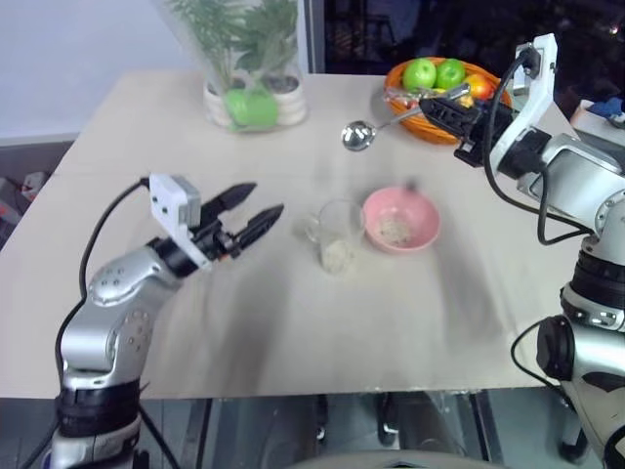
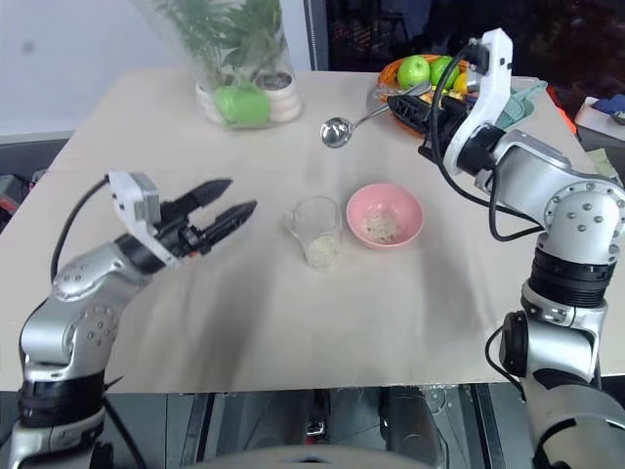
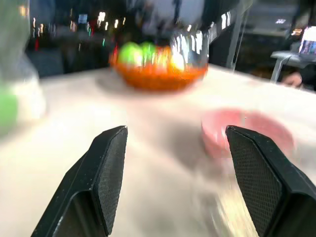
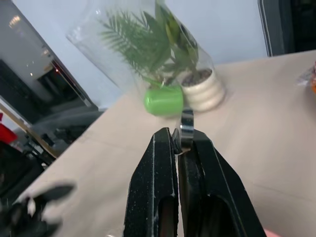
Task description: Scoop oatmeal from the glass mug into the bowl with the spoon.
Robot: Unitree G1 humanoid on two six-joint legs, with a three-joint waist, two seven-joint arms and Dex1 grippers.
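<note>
Table (image 1: 293, 322): right pincer (image 1: 430, 104) raised, clamping spoon (image 1: 376, 127).

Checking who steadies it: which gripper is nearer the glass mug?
Left. The left gripper hovers just beside the glass mug; the right gripper is raised beyond the bowl.

Shiny metal spoon (image 1: 359, 135); clear glass mug (image 1: 338, 233); smooth pink bowl (image 1: 401, 220).

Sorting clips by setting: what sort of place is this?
Probably a home-style dining or kitchen table: a fruit basket with apples, a potted plant, and a pink bowl beside a glass mug.
</note>
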